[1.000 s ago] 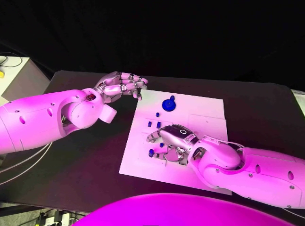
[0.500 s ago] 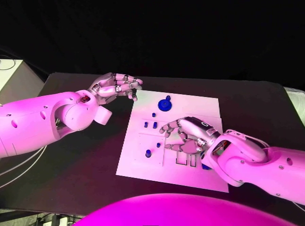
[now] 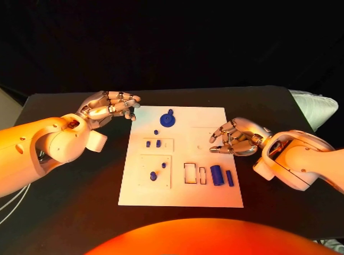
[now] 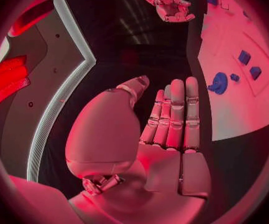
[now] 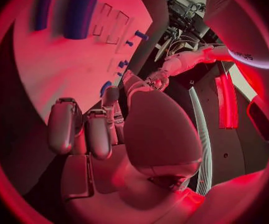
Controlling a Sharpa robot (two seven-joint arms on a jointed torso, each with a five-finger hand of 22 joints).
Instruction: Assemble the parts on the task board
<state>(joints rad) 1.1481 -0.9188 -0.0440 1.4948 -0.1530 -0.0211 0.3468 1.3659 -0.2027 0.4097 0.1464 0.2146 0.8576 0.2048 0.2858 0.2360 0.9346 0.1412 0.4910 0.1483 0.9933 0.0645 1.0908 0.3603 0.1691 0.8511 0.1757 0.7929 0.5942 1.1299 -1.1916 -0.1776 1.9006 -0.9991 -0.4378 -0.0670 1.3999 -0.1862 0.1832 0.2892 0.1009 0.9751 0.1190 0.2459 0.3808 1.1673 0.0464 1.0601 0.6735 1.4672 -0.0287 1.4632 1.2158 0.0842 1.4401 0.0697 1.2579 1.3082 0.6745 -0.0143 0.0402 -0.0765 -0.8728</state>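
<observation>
Head view: the white rectangular task board lies at centre with small blue parts on it. The silver left hand, upper left, has fingers curled around nothing. The silver right hand, right of centre, seems curled and apparently empty.

Left wrist view: fingers pressed together, straight.

Right wrist view: fingers bent inward.

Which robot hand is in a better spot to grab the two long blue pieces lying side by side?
Probably the right hand. It hovers at the task board's right edge, just above the two long blue pieces, and holds nothing. The left hand sits off the board's far left corner, much farther away.
</observation>
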